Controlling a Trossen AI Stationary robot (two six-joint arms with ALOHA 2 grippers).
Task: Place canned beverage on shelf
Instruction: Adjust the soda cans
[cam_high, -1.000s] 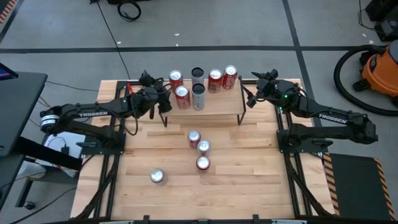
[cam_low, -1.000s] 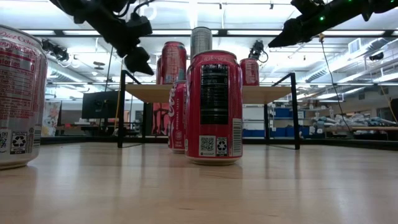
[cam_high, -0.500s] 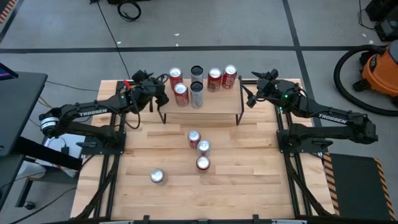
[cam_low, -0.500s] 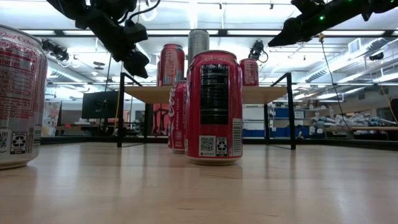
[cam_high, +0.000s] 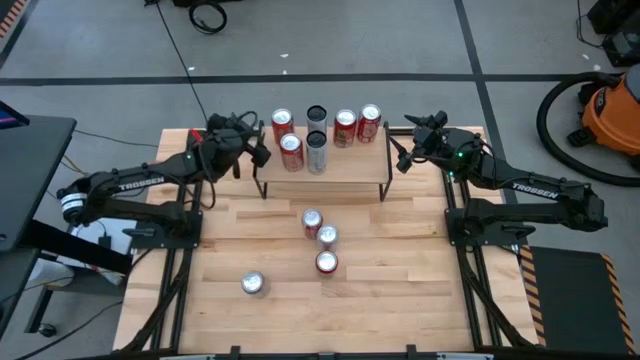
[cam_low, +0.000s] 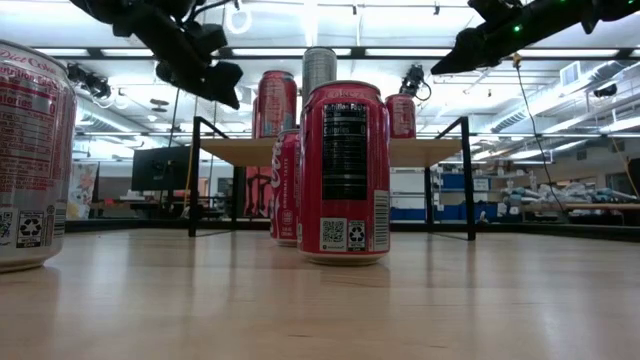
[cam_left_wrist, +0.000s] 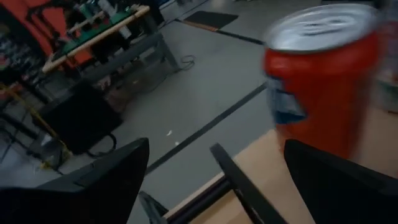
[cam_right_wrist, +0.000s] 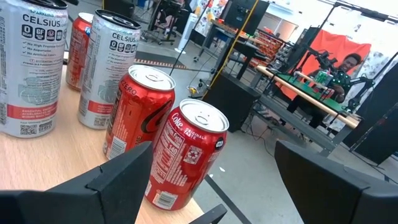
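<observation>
**Six cans on the shelf, four on the surface, both end effectors empty at the shelf ends**

The low shelf with a light wooden plank top on thin black metal legs (cam_high: 330, 165) stands at the far side of the light wooden surface (cam_high: 400, 270). On its plank stand six cans: a red can at the far left (cam_high: 282, 123), a red can just in front of it (cam_high: 291, 151), two silver-and-white tall cans (cam_high: 317, 117) one behind the other at the middle, and two red cans at the far right (cam_high: 346, 126), side by side.

Four more cans stand on the surface in front of the shelf. Two red ones (cam_high: 326, 262) and a silver one cluster near the middle, in a short uneven line. A silver can (cam_high: 252, 284) stands apart, nearer the front left.

The left end effector (cam_high: 258, 152) hovers just off the shelf's left end, its fingers spread and holding nothing; the left wrist view shows a red can close ahead beyond the right finger. The right end effector (cam_high: 400, 158) hangs off the shelf's right end, likewise spread and empty.
</observation>
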